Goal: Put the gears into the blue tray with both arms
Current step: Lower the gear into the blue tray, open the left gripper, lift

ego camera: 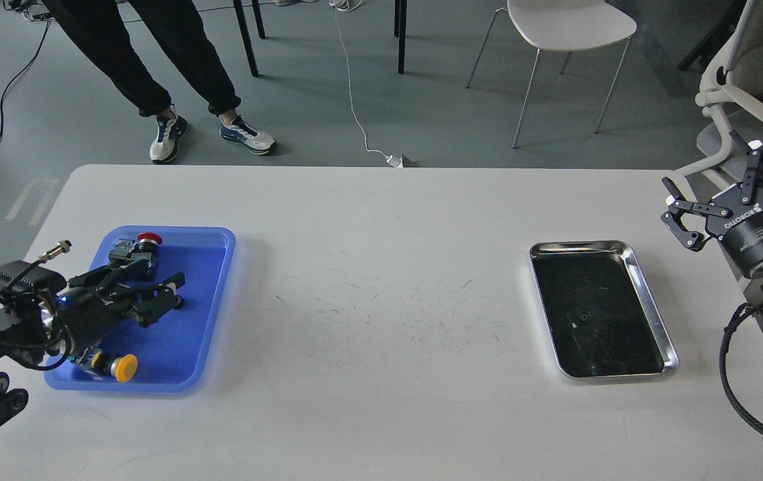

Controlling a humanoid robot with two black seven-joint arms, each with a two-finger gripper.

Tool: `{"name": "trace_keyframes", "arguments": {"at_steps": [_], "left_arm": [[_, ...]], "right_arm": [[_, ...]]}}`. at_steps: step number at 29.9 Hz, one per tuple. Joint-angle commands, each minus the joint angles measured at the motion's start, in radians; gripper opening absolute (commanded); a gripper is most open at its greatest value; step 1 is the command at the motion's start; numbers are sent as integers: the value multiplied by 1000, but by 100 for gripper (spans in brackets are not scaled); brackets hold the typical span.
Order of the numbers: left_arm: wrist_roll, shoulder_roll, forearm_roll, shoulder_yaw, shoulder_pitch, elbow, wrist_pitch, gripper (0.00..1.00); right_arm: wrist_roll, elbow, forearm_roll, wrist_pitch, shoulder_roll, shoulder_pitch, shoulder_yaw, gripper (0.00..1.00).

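Note:
The blue tray [211, 294] lies at the table's left. My left gripper [178, 290] hovers over its middle, open, with nothing visible between its fingers. One small dark gear shows in the blue tray. No gear lies in the silver metal tray [649, 300] at the right. My right gripper [701, 160] is raised beyond the table's right edge, above and to the right of the silver tray, wide open and empty.
Push-button switches lie in the blue tray: a red-capped one [148, 238] at the far end and a yellow-capped one [123, 367] at the near end. A person's legs [174, 73] stand beyond the table's far edge, with chairs [568, 27] further right.

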State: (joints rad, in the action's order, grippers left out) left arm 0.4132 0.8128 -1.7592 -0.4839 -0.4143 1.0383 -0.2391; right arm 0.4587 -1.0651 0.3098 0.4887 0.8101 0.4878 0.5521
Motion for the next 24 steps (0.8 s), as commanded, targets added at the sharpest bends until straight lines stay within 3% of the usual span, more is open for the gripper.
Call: {"name": "trace_keyframes", "arguments": {"at_steps": [1, 6, 10, 13, 16, 19, 24], "left_arm": [[-4, 40, 64, -2, -52, 72, 3, 86], [-16, 10, 367, -4, -194, 85, 29, 88], [-105, -56, 776, -1, -314, 45, 115, 91], [-136, -104, 1030, -2, -363, -61, 182, 93], [-139, -204, 1222, -2, -409, -232, 265, 94], [-140, -271, 1364, -2, -429, -361, 375, 95], [-137, -287, 1465, -9, -434, -389, 403, 96]], "right_arm": [[-2, -9, 0, 0, 7, 2, 11, 97], [-9, -56, 0, 0, 53, 14, 9, 97], [-14, -108, -12, -4, 99, 29, 6, 97], [-23, -151, -50, -22, 135, 64, 0, 97], [-67, -205, -155, -79, 162, 121, -1, 96], [-145, -283, -324, -136, 182, 187, -3, 97], [-268, -441, -634, -147, 285, 357, -148, 97]]}}
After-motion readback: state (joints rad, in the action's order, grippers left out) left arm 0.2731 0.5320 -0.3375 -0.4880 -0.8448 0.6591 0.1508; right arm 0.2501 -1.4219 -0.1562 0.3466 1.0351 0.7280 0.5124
